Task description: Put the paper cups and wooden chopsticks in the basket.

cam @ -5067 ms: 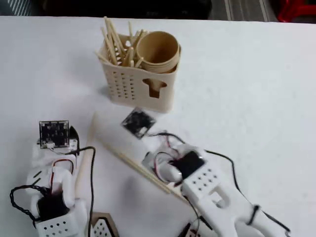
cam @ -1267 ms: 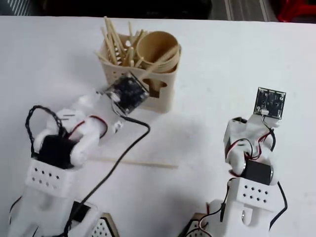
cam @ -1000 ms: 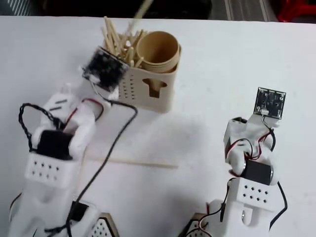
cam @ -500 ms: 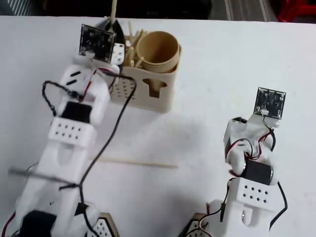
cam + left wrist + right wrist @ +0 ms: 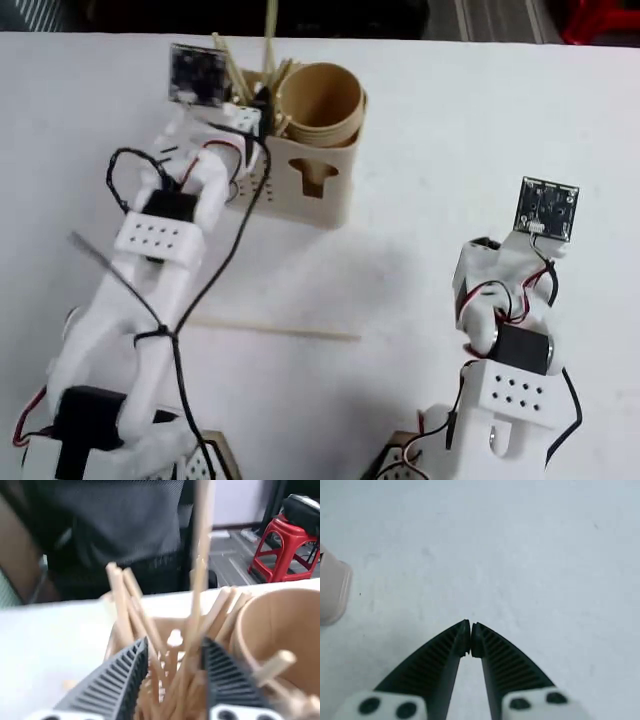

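Observation:
A cream slotted basket point(image 5: 300, 190) stands at the back of the table with stacked paper cups point(image 5: 320, 95) and several wooden chopsticks point(image 5: 283, 72) in it. My left gripper point(image 5: 262, 102) hovers over the basket's chopstick side. In the left wrist view that gripper point(image 5: 175, 645) is open, and an upright chopstick point(image 5: 199, 575) stands between its fingers among the others point(image 5: 125, 597), beside the cup point(image 5: 280, 630). The same stick point(image 5: 270, 35) points up in the high view. One chopstick point(image 5: 270, 329) lies flat on the table. My right gripper point(image 5: 470, 637) is shut on nothing above bare table.
The right arm point(image 5: 505, 330) rests at the right side of the white table point(image 5: 450, 130), well away from the basket. A cream basket corner point(image 5: 330, 595) shows in the right wrist view. A red stool point(image 5: 285, 545) stands on the floor beyond the table.
The left arm swung a chopstick up from the basket's left side to over it, and the stick now stands upright in the basket. The right arm, earlier at the table's middle, moved off to the right side and has stayed there.

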Controlling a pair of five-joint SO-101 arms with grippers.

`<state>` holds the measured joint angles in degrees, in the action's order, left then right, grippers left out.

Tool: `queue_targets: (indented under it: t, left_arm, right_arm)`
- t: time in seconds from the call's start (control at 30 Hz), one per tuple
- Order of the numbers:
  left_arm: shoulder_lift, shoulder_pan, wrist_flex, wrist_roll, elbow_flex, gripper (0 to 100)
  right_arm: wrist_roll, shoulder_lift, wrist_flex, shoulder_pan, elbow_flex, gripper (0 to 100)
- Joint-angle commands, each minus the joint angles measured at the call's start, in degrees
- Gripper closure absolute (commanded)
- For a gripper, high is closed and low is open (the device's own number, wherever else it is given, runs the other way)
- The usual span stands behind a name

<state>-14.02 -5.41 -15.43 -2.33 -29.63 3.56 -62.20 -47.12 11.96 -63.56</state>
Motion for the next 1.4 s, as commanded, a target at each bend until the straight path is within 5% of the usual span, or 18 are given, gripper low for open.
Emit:
queue_targets:
  t: [0.0,0.63,0.87,1.1,1.37]
  left_arm:
    - [-5.7,2.3,-9.1,-1.5,6.6,78]
    - [-27.7,14.2,-53.2,16.4,7.1,78]
    - [-27.7,17.0,-53.3,26.1,-7.4,78]
    - [-26.2,17.9,-49.2,27.5,-17.8,83]
    - [-5.2,17.5,-46.9,27.5,-11.4,80]
  right_arm:
    - [-0.3,-0.6,1.0,0.1,1.9,98.1]
    - [0.1,-0.6,1.2,-2.0,1.1,98.1]
    - [0.1,-0.6,1.2,-2.0,1.1,98.1]
    - [0.1,-0.6,1.2,-2.0,1.1,98.1]
    - [0.1,-0.6,1.2,-2.0,1.1,98.1]
